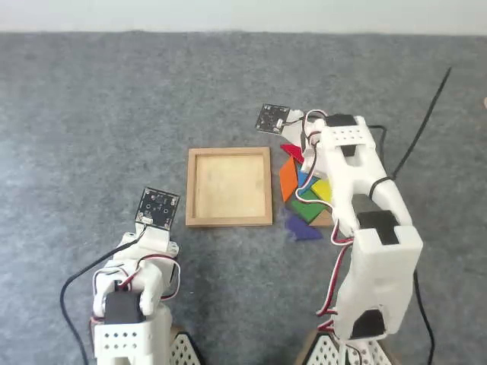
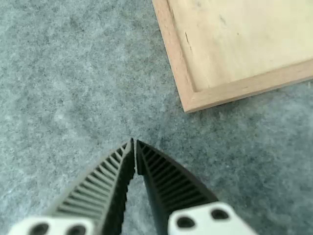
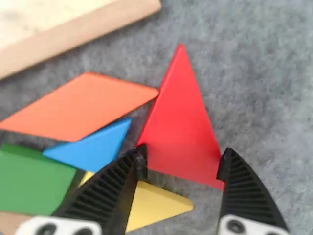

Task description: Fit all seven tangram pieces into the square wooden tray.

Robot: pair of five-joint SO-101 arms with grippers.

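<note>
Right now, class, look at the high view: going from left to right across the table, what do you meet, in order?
left arm → square wooden tray → orange parallelogram → right arm. The other tangram pieces overlap these in the order, so they are left out.

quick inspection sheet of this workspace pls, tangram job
surface: grey felt mat across everything in view
job's things: square wooden tray empty; red triangle, orange parallelogram, blue triangle, yellow triangle, green piece, purple piece and tan piece clustered on the mat beside it
clutter: nothing seen
grippers: left jaws shut, over bare mat near a tray corner; right jaws open, straddling the red triangle's wide end
cables: black cable trailing off the right arm; wires looped on the left arm too
surroundings: pale strip beyond the mat's far edge
</note>
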